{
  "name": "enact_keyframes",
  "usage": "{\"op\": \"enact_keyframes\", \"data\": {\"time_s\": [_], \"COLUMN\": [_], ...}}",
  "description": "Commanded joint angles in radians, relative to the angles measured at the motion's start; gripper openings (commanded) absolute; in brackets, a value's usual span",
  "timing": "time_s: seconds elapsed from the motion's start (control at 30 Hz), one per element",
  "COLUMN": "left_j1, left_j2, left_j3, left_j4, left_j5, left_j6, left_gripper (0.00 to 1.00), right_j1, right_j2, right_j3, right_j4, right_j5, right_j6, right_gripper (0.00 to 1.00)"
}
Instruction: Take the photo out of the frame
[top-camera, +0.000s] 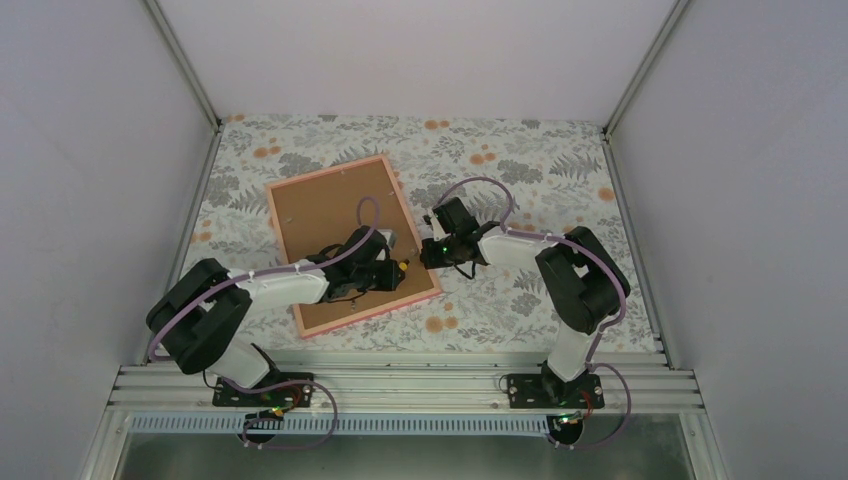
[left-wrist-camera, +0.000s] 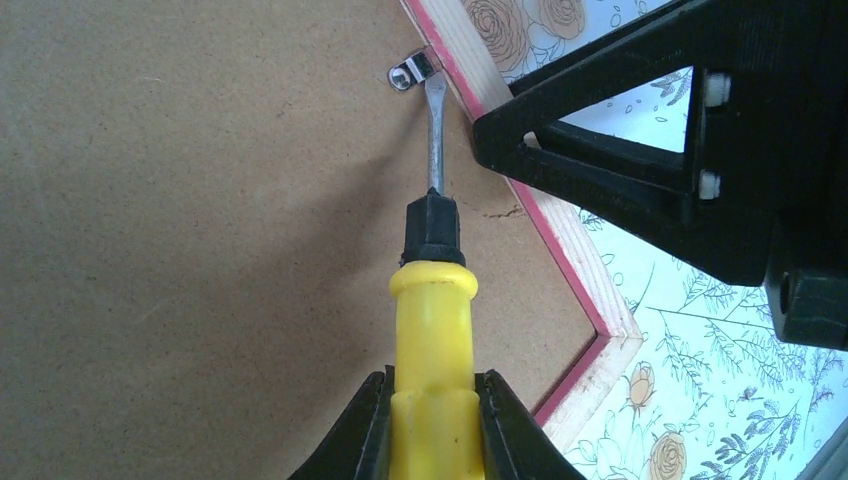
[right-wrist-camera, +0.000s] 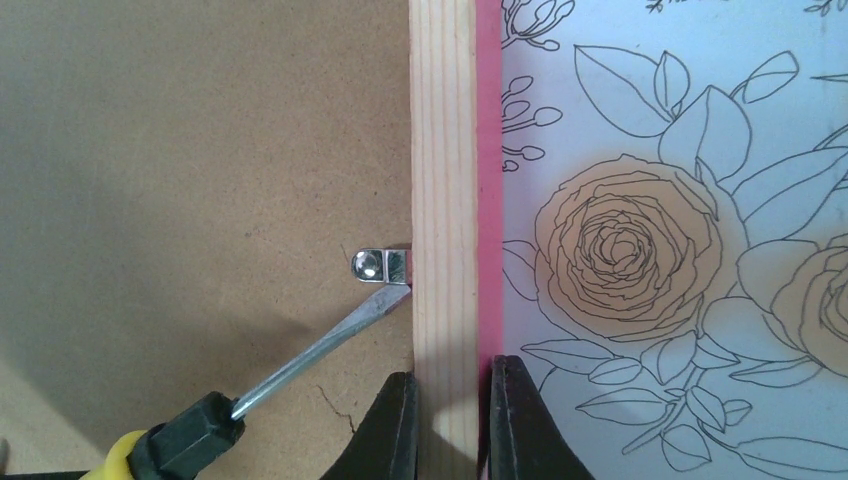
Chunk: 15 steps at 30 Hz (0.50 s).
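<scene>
1. Okay, your left fingers (left-wrist-camera: 360, 445) are clamped on the yellow handle of a screwdriver (left-wrist-camera: 435, 330), one finger on each side of it.
2. Its flat metal blade points away from the wrist, and the tip sits right at a small metal clip (left-wrist-camera: 412, 72) on the inner side of the frame's rail.
3. Your right fingers (right-wrist-camera: 390, 435) are closed across that rail, one on the board side and one on the pink outer side, so they pinch the frame (right-wrist-camera: 440, 150).
4. From the right wrist, the blade comes in at a slant from lower left and touches the clip's lower edge, where the clip meets the bare wood.
5. From the left wrist, the black right gripper body sits just beside the screwdriver shaft, over the rail near the frame's corner.
6. The frame lies flat and back-up on the tabletop (top-camera: 520, 150), left of centre and turned at an angle; its brown backing board (left-wrist-camera: 200, 250) faces the cameras.
7. The photo does not show in any view.
8. A floral tablecloth (right-wrist-camera: 700, 150) covers the tabletop around the frame.
</scene>
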Motion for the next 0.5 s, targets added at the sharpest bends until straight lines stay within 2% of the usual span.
{"op": "enact_keyframes", "data": {"time_s": [0.0, 0.47], "left_j1": [0.0, 0.002], "left_j2": [0.016, 0.011], "left_j3": [0.016, -0.009], "left_j4": [-0.008, -0.001], "left_j5": [-0.067, -0.135], "left_j6": [-0.008, -0.061], "left_gripper": [0.02, 0.02], "right_j1": [0.023, 0.023], "right_j2": [-0.001, -0.01], "right_j3": [-0.033, -0.042], "right_j4": [-0.043, -0.043], "right_j5": [-0.027, -0.022], "right_j6": [0.009, 0.011], "right_gripper": [0.04, 0.04]}}
